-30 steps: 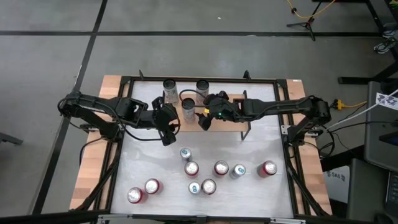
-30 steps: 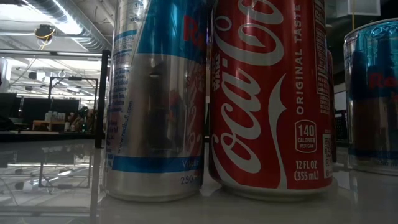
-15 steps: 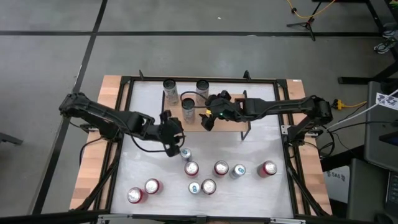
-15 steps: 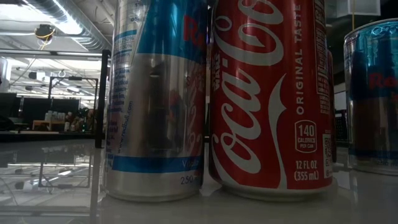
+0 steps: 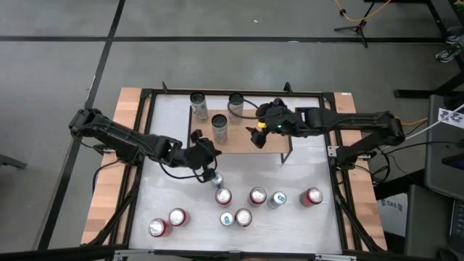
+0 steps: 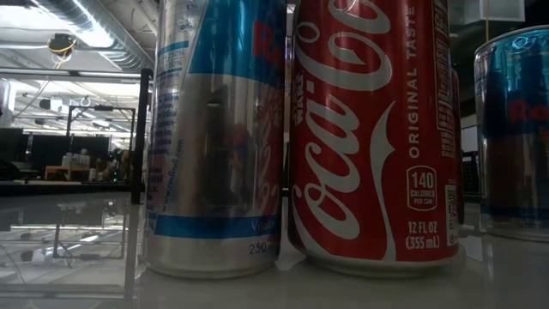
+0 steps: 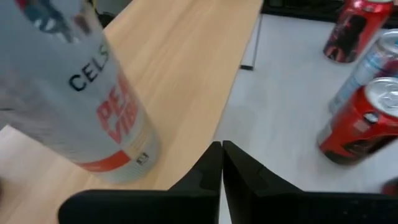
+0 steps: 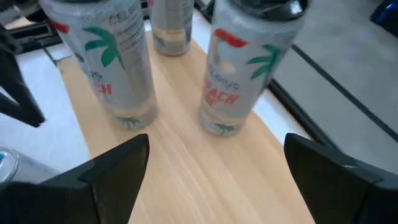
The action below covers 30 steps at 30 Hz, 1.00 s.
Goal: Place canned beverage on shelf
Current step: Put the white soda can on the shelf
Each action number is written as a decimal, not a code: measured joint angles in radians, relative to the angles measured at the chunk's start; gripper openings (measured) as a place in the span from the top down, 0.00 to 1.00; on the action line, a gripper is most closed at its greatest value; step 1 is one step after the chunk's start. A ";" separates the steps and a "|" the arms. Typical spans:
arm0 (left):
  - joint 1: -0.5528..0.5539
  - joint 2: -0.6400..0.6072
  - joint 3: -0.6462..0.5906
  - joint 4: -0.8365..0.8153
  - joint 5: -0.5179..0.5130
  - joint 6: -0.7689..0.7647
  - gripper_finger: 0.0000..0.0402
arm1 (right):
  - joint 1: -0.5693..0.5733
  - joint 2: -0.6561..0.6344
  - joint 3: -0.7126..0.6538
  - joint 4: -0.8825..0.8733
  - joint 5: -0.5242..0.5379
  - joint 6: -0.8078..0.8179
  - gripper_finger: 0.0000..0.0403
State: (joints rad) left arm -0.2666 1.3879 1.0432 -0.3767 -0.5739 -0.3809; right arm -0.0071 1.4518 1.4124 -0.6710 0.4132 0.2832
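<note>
Left gripper [image 5: 209,155] moved off shelf [image 5: 272,143], jaws shut

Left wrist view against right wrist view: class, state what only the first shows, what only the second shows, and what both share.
Only the left wrist view shows red cans standing on the white table, and the left gripper with fingers shut, empty. Only the right wrist view shows three white Celsius cans, such as the nearest one, and the right gripper open, holding nothing. Both show the shelf with its light wood top, and a Celsius can standing on it.
</note>
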 joint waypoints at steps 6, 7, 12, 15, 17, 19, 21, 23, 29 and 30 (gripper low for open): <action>0.031 0.000 -0.009 0.023 -0.002 -0.001 1.00 | 0.000 -0.017 0.000 -0.009 0.000 0.000 0.09; 0.037 0.000 -0.009 0.027 -0.002 -0.001 1.00 | 0.000 -0.017 0.000 -0.010 -0.002 0.000 0.09; 0.065 0.000 -0.010 0.030 -0.019 -0.001 1.00 | 0.000 -0.017 0.000 -0.012 -0.002 0.000 0.09; 0.083 0.000 -0.010 0.030 -0.020 -0.001 1.00 | 0.000 -0.017 0.000 -0.012 -0.002 0.000 0.09; 0.094 0.000 -0.010 0.030 -0.020 -0.001 1.00 | 0.000 -0.017 0.000 -0.012 -0.002 0.000 0.09; 0.106 0.000 -0.010 0.030 -0.021 -0.001 1.00 | 0.000 -0.017 0.000 -0.012 -0.002 0.000 0.09; 0.119 0.000 -0.010 0.031 -0.019 -0.002 1.00 | 0.000 -0.017 0.000 -0.012 -0.002 0.000 0.09; 0.130 0.000 -0.010 0.031 -0.018 -0.002 1.00 | 0.000 -0.017 0.000 -0.012 -0.002 0.000 0.09; 0.164 0.000 -0.010 0.030 -0.041 -0.002 1.00 | 0.000 -0.017 0.000 -0.012 -0.002 0.000 0.09; 0.170 0.000 -0.010 0.030 -0.041 -0.002 1.00 | 0.000 -0.017 0.000 -0.012 -0.002 0.000 0.09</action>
State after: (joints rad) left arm -0.0968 1.3876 1.0332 -0.3463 -0.6150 -0.3828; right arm -0.0071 1.4349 1.4124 -0.6830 0.4110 0.2832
